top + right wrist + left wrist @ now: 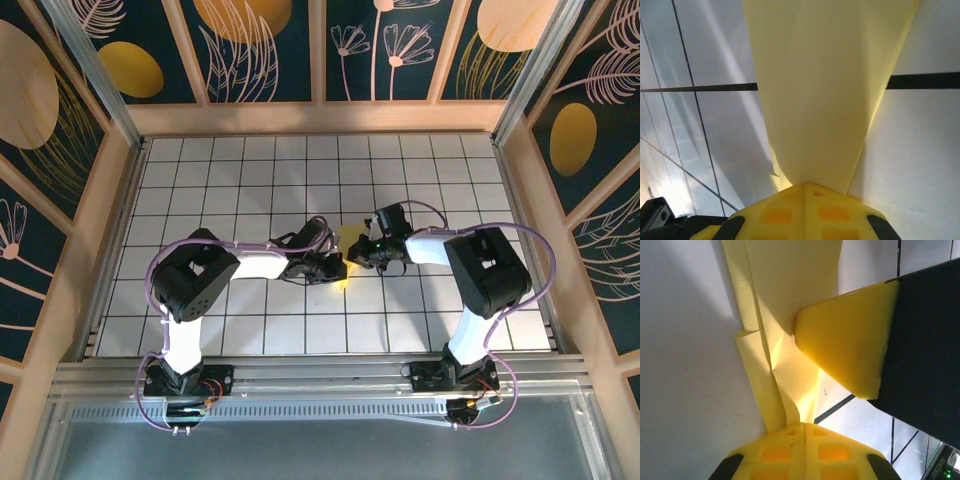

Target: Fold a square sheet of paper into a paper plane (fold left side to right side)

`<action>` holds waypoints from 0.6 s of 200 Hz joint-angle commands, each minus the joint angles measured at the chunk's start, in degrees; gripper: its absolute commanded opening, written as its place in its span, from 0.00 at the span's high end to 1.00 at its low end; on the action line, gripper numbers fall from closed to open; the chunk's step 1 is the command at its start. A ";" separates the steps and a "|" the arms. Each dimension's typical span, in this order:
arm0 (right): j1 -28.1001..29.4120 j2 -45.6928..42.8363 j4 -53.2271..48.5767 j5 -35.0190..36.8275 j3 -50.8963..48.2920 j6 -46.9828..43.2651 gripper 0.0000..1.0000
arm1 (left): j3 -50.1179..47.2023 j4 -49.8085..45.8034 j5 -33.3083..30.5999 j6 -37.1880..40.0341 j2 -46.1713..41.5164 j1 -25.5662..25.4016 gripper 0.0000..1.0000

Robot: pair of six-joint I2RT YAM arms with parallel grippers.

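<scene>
The left gripper [328,266] is reaching in from the left over the middle of the white tiled table [230,190]. In its wrist view its yellow fingers are pinching shut on the near end of the yellow sheet of paper [790,285] (creased into overlapping layers). The paper is sitting between the two grippers at the table's centre. From the right, the right gripper [805,186] is clamping closed on the paper's other end, the sheet narrowing down into its fingers, and one of its yellow pads is pressing against the folded layers.
</scene>
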 commanded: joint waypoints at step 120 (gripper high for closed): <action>0.74 -3.36 2.19 0.48 -4.07 1.00 1.00 | -0.60 -8.89 -7.69 0.16 1.58 0.30 1.00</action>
